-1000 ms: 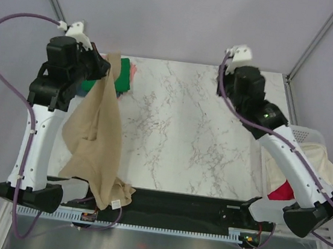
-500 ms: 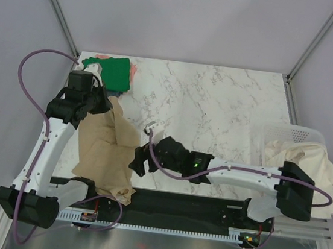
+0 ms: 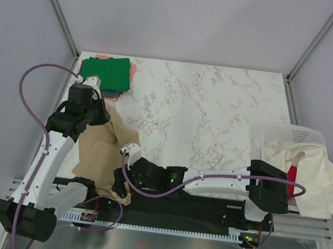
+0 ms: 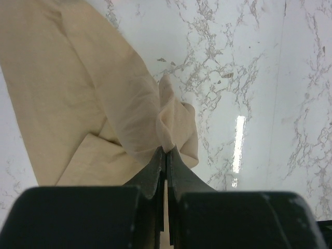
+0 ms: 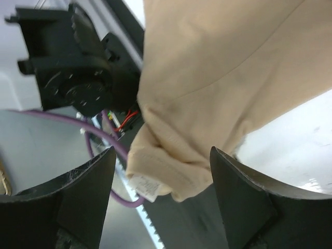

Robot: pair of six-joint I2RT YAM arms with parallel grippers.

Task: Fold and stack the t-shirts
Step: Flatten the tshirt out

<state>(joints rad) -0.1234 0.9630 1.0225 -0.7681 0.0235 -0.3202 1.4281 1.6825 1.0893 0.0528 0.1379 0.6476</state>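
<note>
A large tan t-shirt lies crumpled at the table's near left, its lower corner hanging over the near edge. My left gripper is shut on a bunched fold at the shirt's far end, seen in the left wrist view with the tan cloth trailing away. My right gripper is open, reaching across to the shirt's near corner. In the right wrist view its fingers stand either side of the hem with a white label. A folded green t-shirt lies at the far left.
Salmon-pink and dark blue-grey cloth edges show under the green shirt. A white mesh basket at the right holds a cream shirt and a red one. The left arm's base and purple cable are close by.
The left gripper came down from high up, laying the tan shirt on the table. The right arm swung from the far right across to the shirt's near corner.
</note>
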